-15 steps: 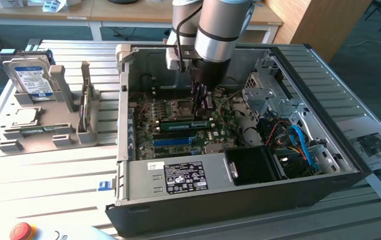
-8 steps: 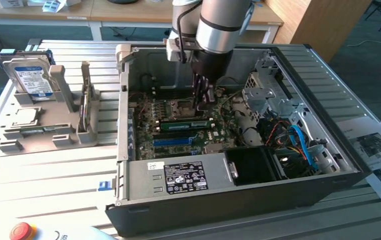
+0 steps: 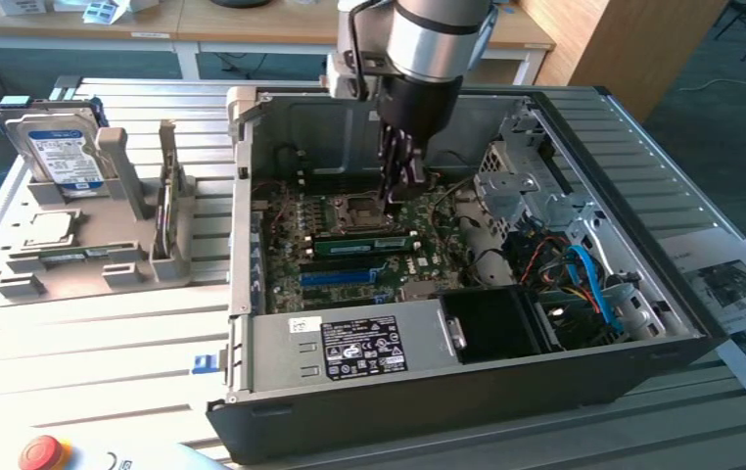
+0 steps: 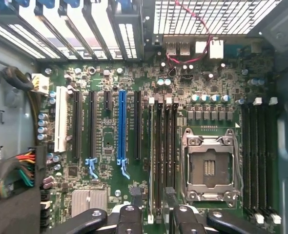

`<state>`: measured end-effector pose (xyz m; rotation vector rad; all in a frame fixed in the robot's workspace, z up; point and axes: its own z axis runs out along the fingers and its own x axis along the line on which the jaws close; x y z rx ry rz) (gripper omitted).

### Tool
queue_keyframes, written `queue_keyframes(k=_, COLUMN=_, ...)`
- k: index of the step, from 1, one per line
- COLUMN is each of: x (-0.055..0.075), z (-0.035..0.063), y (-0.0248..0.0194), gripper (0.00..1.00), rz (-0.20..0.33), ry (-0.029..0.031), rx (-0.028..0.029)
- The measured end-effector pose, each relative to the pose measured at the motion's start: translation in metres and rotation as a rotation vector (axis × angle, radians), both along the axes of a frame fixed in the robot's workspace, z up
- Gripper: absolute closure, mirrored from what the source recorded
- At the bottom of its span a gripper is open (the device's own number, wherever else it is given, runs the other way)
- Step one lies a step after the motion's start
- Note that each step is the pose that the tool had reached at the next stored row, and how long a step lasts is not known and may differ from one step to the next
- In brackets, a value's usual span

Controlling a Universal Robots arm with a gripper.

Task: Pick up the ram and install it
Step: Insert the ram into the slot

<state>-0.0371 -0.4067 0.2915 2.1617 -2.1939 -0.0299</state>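
- My gripper (image 3: 403, 174) hangs inside the computer case (image 3: 478, 416), fingers apart, holding nothing.
- The ram (image 3: 360, 239) stands seated on the motherboard (image 3: 288, 266), beside the CPU socket (image 3: 353, 208), close to my gripper.

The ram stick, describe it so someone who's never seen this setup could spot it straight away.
Look inside the open computer case, at the motherboard on its floor. Just beside the square processor socket sits the ram: a long, thin green strip, unlike the blue slot beside it.

The ram (image 3: 360, 243) is green circuit board, the case (image 3: 307, 127) matt sheet metal, the slot (image 4: 122, 126) blue plastic.
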Motion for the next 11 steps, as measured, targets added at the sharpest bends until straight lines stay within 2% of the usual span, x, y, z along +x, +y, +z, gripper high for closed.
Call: queue_keyframes(k=11, x=0.0, z=0.0248, y=0.0, gripper=0.69, rz=0.0, ry=-0.0001, rx=0.0)
